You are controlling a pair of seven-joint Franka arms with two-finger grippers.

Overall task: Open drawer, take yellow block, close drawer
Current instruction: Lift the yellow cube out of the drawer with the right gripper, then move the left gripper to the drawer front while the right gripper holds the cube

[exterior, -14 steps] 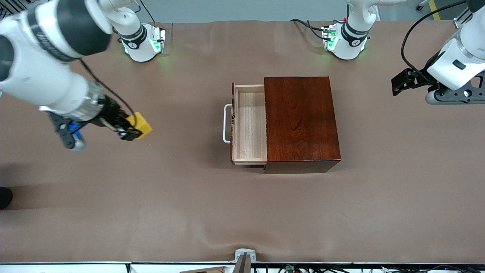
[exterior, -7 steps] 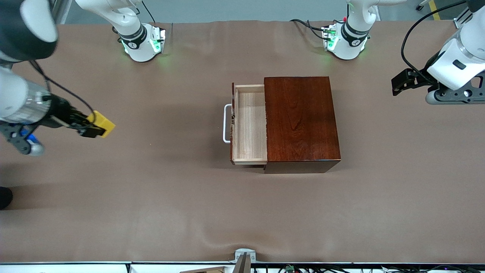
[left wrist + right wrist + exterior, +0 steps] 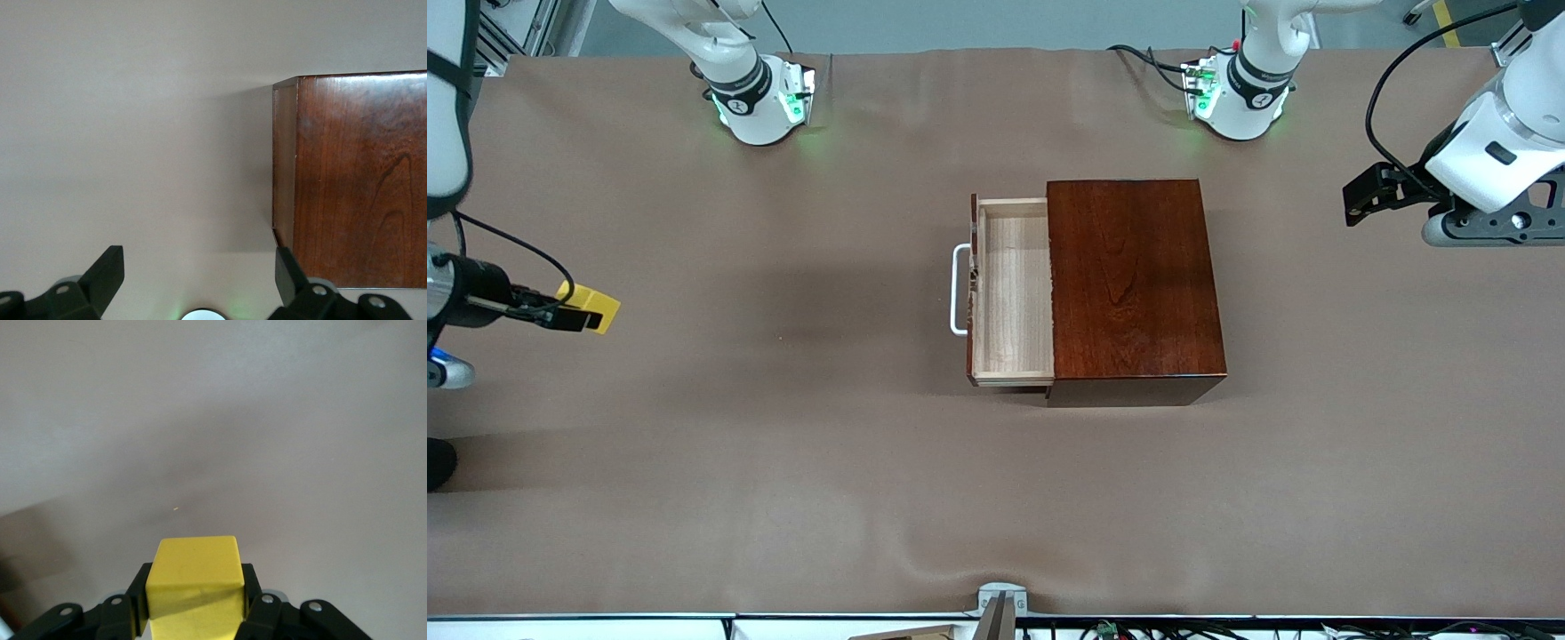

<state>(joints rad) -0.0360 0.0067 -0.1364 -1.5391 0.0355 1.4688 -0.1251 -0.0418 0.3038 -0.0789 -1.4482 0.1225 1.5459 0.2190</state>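
The drawer stands pulled out of the dark reddish-brown wooden box, its pale-wood tray showing nothing inside and its white handle facing the right arm's end of the table. My right gripper is shut on the yellow block, up in the air over the brown table at the right arm's end. The right wrist view shows the yellow block clamped between the black fingers. My left gripper waits open above the table at the left arm's end, beside the wooden box.
The brown table cover spreads around the box. Both arm bases stand along the table's edge farthest from the front camera. A small metal fixture sits at the edge nearest that camera.
My right gripper has carried the yellow block away from the drawer toward the right arm's end of the table. The left arm and the drawer have not moved.
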